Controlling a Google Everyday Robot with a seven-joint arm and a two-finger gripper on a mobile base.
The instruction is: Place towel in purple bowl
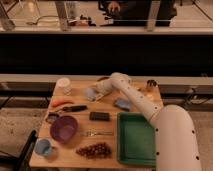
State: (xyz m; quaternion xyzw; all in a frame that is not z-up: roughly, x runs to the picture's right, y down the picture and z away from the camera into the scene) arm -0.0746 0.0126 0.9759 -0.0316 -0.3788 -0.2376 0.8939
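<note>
A pale blue towel (89, 94) lies bunched at the back middle of the wooden table (75, 160). My gripper (98, 92) is down at the towel's right edge, at the end of the white arm (131, 93) that reaches in from the right. I cannot tell whether it is touching the towel. The purple bowl (63, 128) stands empty near the table's left front, well apart from the towel and gripper.
A white cup (63, 85), an orange carrot (62, 102) and a black-handled tool (75, 108) lie at the left. A black block (99, 116), a fork (97, 133), grapes (95, 149), a blue cup (44, 147), a blue object (122, 104), a green tray (136, 140) and a can (151, 85) are also here.
</note>
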